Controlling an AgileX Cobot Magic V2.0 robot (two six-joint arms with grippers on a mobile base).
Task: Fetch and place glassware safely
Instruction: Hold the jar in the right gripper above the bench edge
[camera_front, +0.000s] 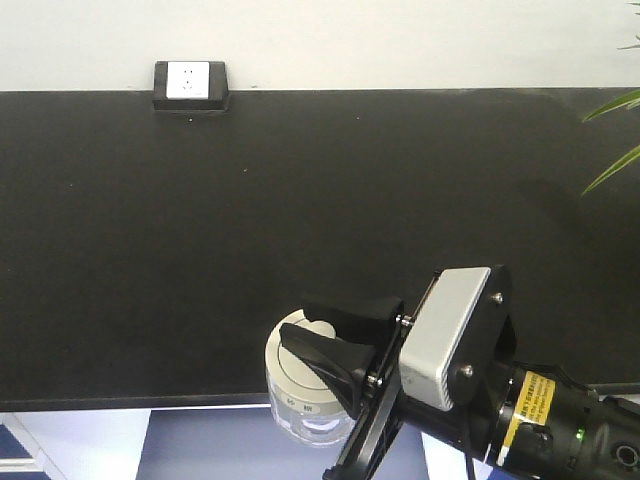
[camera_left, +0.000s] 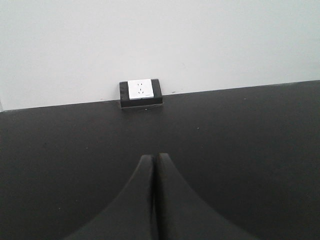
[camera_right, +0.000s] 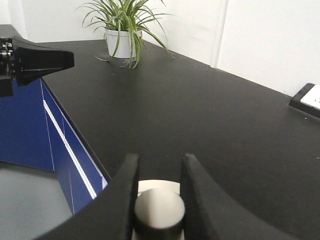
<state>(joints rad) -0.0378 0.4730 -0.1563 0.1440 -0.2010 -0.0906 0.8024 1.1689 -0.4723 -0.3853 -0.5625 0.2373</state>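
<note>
A yellow label (camera_front: 525, 405) on the right arm carries writing too small to read; the dark marks on the jar (camera_front: 292, 380) lid rim are also illegible. A wall socket (camera_left: 141, 92) sits at the far edge of the black counter (camera_front: 300, 200), and a potted plant (camera_right: 122, 30) stands at one end. The jar is at the counter's near edge, above the blue cabinet front (camera_right: 30, 130), upright with its axis vertical and its lid on top. The right gripper (camera_front: 300, 323) is clamped on the lid knob. The left gripper (camera_left: 154, 157) has its fingers pressed together, holding nothing.
</note>
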